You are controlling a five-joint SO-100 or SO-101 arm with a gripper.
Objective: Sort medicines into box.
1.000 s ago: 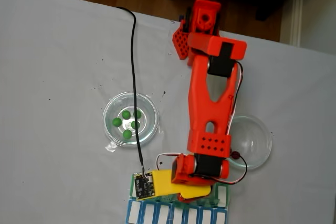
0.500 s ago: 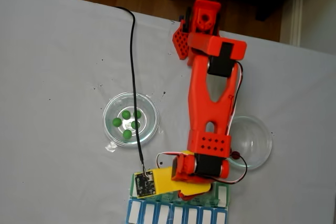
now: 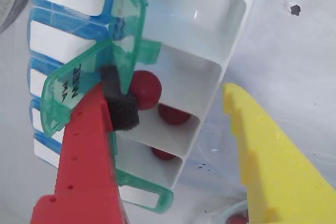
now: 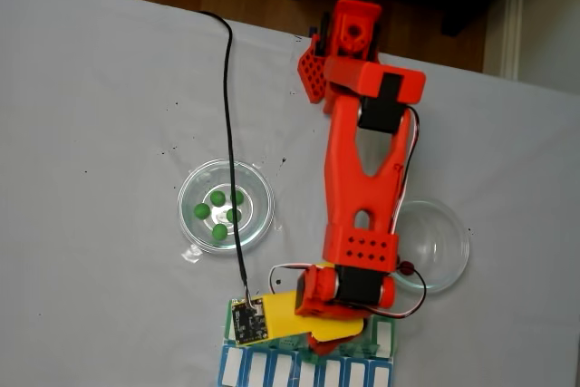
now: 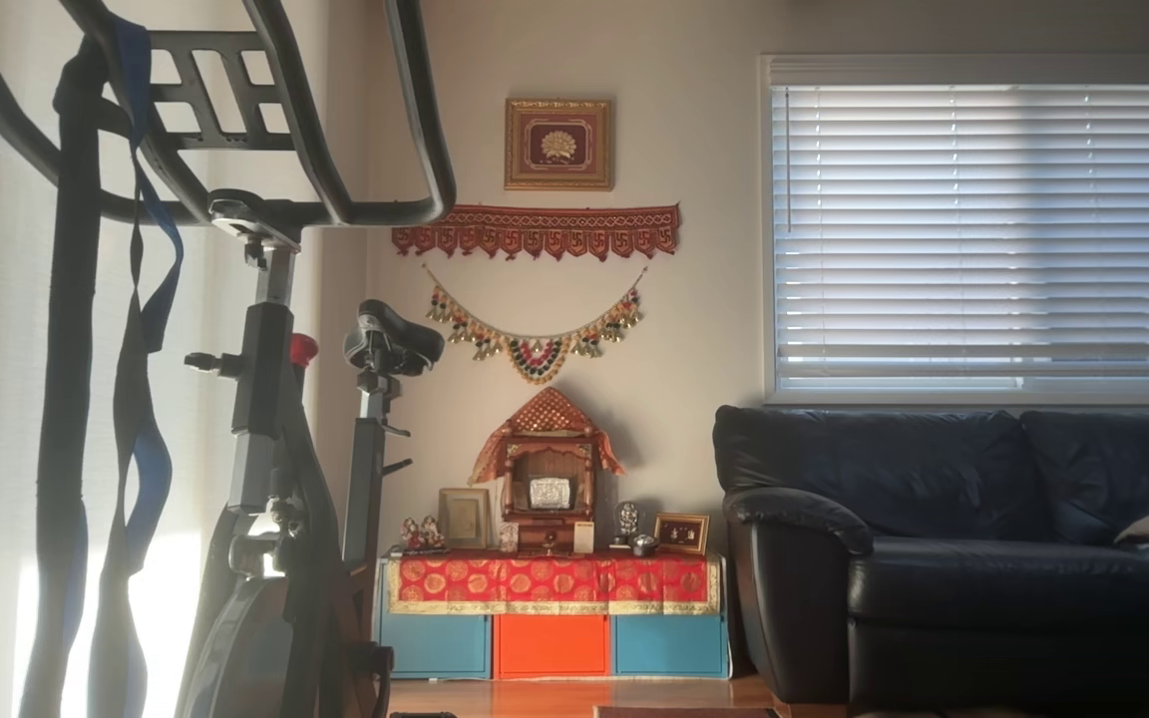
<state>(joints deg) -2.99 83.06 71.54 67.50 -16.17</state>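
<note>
I hold the gripper (image 3: 173, 106) spread over the box (image 3: 210, 82), a red ball (image 3: 144, 89) at its red finger's pad above an open compartment; release appears done, so retreat toward the dish (image 4: 435, 246) comes next.

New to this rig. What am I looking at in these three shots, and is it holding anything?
A small orange robot arm on a white table, seen from above in the fixed view. Its two-finger tool has one red and one yellow finger; the wrist view looks down past them into the green-lidded pill box. The fingers stand apart. A dark red ball sits by the red finger's black pad; whether it is gripped, I cannot tell. Two more red balls lie in compartments. Five green balls wait in a clear dish. The other view shows a living room.
</note>
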